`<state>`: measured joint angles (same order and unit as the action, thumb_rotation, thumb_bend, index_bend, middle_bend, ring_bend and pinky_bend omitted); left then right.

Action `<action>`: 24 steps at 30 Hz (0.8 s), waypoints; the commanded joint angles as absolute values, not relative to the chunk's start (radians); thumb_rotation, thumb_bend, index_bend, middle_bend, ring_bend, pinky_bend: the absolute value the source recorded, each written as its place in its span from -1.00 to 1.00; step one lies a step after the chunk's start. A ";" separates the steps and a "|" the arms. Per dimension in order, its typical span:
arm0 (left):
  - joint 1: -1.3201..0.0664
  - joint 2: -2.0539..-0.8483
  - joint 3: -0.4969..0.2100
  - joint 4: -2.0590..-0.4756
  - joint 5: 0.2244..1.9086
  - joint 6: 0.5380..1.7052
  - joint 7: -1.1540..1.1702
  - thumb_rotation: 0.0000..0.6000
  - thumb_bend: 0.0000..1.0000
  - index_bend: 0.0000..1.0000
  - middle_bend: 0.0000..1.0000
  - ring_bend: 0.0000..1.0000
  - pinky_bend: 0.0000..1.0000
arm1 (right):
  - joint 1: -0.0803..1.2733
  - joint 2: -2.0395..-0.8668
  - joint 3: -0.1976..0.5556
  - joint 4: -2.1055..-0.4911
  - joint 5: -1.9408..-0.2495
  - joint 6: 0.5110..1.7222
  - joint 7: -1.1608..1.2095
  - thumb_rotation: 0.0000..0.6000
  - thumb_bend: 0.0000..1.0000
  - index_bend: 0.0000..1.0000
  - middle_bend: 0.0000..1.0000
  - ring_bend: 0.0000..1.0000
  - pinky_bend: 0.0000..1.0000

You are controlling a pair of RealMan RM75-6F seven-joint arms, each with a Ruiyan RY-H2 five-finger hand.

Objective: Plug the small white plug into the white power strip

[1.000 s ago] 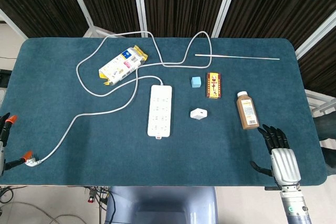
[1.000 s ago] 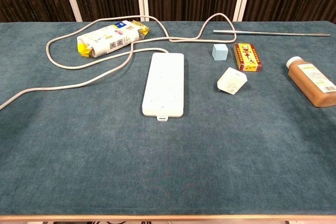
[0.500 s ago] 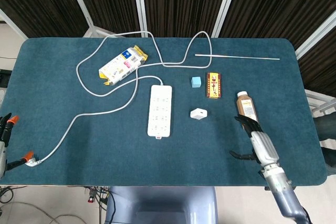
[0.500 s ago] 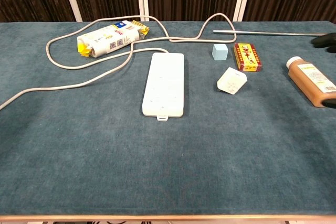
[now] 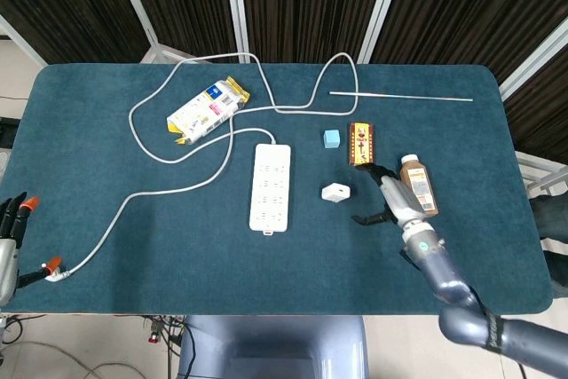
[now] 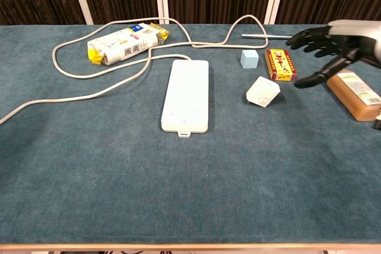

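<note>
Plug (image 6: 262, 91) lay tilted just right of strip (image 6: 186, 94), untouched. Right hand (image 6: 327, 43) hovered near it w/ fingers spread, holding nothing; left hand (image 5: 9, 246) idle at table edge, fingers spread. Plug looked light, rigid, prob. slick plastic: best pinched across its flat sides, prongs kept clear.

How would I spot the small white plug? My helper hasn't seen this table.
Find the long white power strip mid-table. Just to its right lies the small white plug, near the right hand. Unlike the light blue cube behind it, it is white.
</note>
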<state>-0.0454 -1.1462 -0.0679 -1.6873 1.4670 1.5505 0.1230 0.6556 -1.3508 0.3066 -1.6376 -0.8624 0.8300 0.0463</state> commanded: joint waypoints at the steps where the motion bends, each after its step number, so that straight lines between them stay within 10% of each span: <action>1: -0.046 -1.151 -0.070 -1.685 1.464 1.553 0.131 1.00 -0.75 -0.78 -1.00 -1.00 -1.00 | 0.730 -1.420 0.328 -1.558 -0.759 0.809 -0.030 1.00 -0.53 -0.61 -0.69 -0.81 -1.00; 24: -0.053 -1.169 -0.072 -1.681 1.452 1.541 0.173 1.00 -0.75 -0.78 -1.00 -1.00 -1.00 | 0.787 -1.588 0.308 -1.334 -0.738 0.786 -0.013 1.00 -0.45 -0.30 -0.43 -0.62 -1.00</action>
